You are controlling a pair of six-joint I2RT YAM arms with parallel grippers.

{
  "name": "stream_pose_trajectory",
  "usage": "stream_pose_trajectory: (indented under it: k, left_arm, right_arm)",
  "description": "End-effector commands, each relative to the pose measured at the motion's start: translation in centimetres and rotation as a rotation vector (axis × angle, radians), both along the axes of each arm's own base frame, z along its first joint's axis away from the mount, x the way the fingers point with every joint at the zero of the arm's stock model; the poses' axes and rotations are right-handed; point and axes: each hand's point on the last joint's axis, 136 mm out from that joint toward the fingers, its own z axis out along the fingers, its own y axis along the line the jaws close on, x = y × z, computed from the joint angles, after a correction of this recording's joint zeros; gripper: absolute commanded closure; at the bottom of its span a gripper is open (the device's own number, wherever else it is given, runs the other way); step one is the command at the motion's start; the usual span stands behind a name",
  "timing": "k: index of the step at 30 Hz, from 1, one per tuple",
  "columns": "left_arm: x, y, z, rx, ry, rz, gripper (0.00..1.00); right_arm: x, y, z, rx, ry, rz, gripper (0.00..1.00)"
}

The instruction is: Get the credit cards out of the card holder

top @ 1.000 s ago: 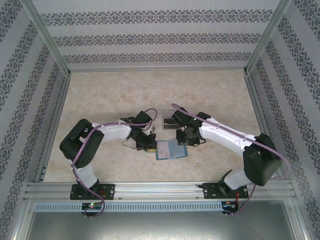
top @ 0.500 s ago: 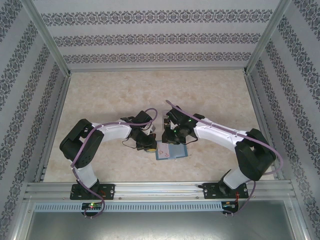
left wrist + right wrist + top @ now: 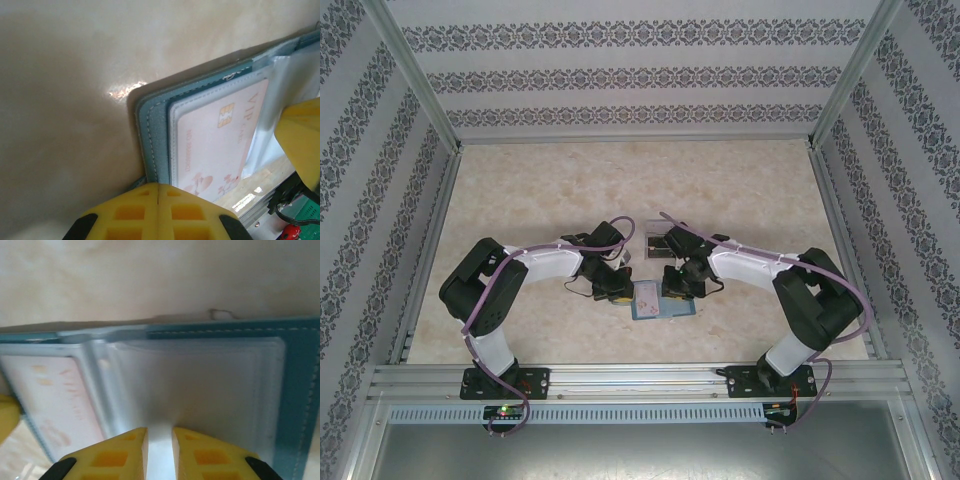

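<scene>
The card holder (image 3: 676,309) lies open on the table, teal-edged (image 3: 152,135) with clear sleeves inside. A pale pink credit card (image 3: 220,140) with a chip sits in the left sleeve; it is also in the right wrist view (image 3: 50,390). My left gripper (image 3: 158,186) is shut, its tips pressed against the holder's left edge (image 3: 626,293). My right gripper (image 3: 160,432) stands over the right half of the holder (image 3: 678,291). Its jaws are a narrow gap apart, open above the clear sleeve (image 3: 200,380), which lies flat. One right finger (image 3: 300,130) shows in the left wrist view.
A clear plastic tray (image 3: 651,240) sits just behind the two grippers. Beige tabletop (image 3: 620,180) stretches beyond it to patterned walls. An aluminium rail (image 3: 640,378) runs along the near edge, by the arm bases.
My right arm has folded in and its gripper has come left and nearer onto the holder's right half, jaws narrowing slightly. The left arm has stayed still.
</scene>
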Motion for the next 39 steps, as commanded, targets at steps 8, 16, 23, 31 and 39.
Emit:
stream_pose_trajectory:
  k: [8,16,23,31,39]
  left_arm:
    - [-0.4,0.2,0.2,0.026,-0.001,-0.022,1.00]
    - [0.6,-0.5,2.5,-0.007,-0.052,-0.022,1.00]
    - [1.0,-1.4,3.8,-0.061,-0.064,-0.019,1.00]
    - [0.7,-2.9,3.2,-0.120,-0.028,-0.025,1.00]
    - [0.3,-3.0,1.7,-0.109,0.013,-0.033,1.00]
  right_arm:
    - [0.0,-1.1,0.6,-0.050,-0.030,0.007,0.77]
    - [0.9,1.7,4.0,0.085,-0.089,0.008,0.75]
    - [1.1,4.3,4.0,0.173,-0.067,0.039,0.75]
    - [1.0,5.2,2.6,0.188,-0.029,0.049,0.81]
    - [0.9,5.1,1.3,0.169,-0.007,0.053,0.81]
